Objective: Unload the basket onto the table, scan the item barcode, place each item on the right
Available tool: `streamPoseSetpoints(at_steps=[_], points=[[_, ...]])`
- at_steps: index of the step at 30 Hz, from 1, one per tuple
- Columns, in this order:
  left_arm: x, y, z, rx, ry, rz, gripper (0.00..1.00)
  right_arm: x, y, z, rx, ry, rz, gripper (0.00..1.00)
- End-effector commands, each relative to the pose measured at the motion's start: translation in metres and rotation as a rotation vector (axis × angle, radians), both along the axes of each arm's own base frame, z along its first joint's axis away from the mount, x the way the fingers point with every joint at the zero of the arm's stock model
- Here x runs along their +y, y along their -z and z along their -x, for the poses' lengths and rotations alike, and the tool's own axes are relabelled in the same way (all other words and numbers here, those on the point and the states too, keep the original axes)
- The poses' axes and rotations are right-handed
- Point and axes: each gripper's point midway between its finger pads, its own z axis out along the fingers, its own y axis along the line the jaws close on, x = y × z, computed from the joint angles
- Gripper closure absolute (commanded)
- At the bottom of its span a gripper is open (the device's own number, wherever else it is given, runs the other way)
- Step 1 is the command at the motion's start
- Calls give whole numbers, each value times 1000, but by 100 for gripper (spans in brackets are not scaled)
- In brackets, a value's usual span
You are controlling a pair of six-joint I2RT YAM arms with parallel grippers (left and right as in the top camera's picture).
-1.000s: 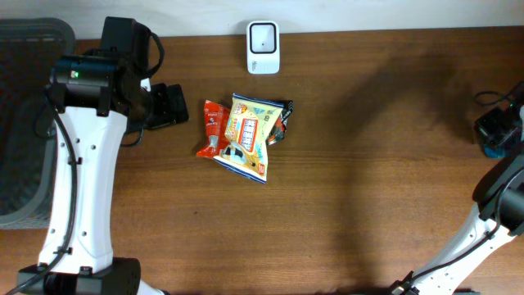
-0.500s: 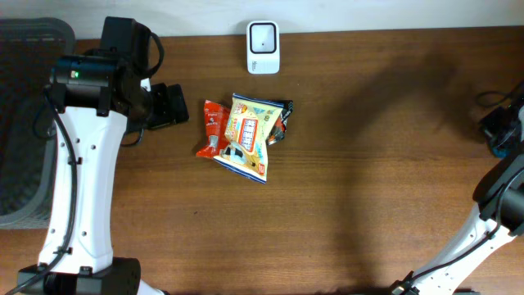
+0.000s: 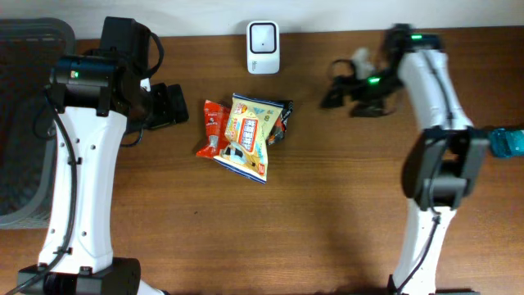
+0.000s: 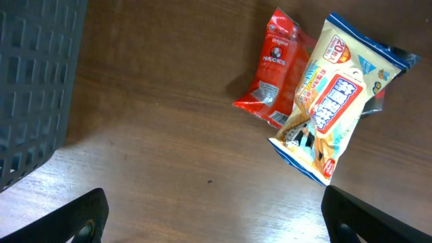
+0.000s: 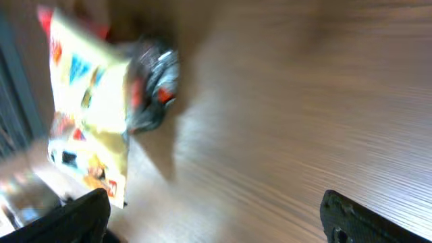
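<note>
Yellow packet [image 3: 248, 135], long axis pointing roughly at the scanner [image 3: 263, 47], lies between two wide-open, empty grippers, right gripper nearer than left gripper.

Non-task stuff: brown wood-grain desk [image 3: 344, 205] runs under both sets of jaws. Dark grid-walled basket [image 4: 34, 74] sits up and to the left of the left jaws in their wrist view, its wall meeting the desk surface. It's well apart from the right jaws, at the opposite side. Pale wall strip [image 3: 368, 12] runs along the desk's far edge, near the right jaws.
</note>
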Motion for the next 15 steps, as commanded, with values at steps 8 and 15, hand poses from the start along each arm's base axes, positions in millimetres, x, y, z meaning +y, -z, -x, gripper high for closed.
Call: streamPoseSetpoints(at_steps=[8, 15], points=[[1, -3, 0, -13, 9, -13, 1, 162, 16, 38, -13, -145, 1, 12], [2, -3, 0, -13, 8, -13, 1, 171, 36, 42, -58, -99, 214, 25]])
